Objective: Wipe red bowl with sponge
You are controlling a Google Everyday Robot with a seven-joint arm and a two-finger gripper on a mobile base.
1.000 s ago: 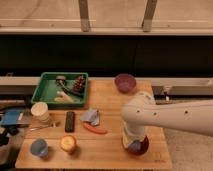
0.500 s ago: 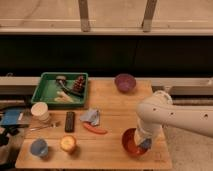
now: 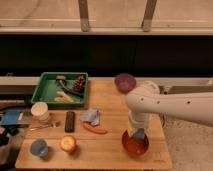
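Observation:
The red bowl sits near the front right corner of the wooden table. My white arm reaches in from the right and bends down over it. The gripper points down over the bowl's back part. A small light blue sponge shows at its tip, held above the bowl. The arm's wrist hides the back rim of the bowl.
A purple bowl stands at the back, behind the arm. A blue-grey cloth, an orange-red stick and a black remote lie mid-table. A green tray, white cup, blue cup and orange ball are on the left.
The arm swung right off the bowl's middle, then came back slightly left. More of the red bowl's inside shows now. The sponge stayed at the gripper tip.

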